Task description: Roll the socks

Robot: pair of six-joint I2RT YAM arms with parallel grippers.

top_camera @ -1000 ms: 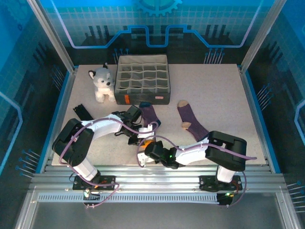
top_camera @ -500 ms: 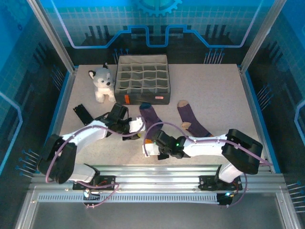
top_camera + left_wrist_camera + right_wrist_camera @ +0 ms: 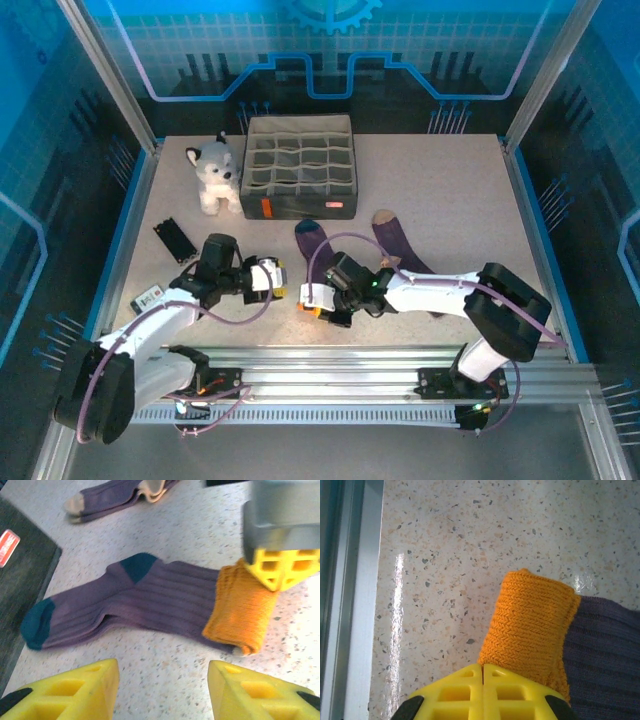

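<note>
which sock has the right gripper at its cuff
The sock with navy toe and heel: the shut right gripper sits at its orange cuff. The tan-toed sock lies apart, farther back.

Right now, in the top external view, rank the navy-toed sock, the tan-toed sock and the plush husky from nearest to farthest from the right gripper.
1. Navy-toed sock: its orange cuff at the right gripper.
2. Tan-toed sock: to its right, farther back.
3. Plush husky: far back left.
</note>
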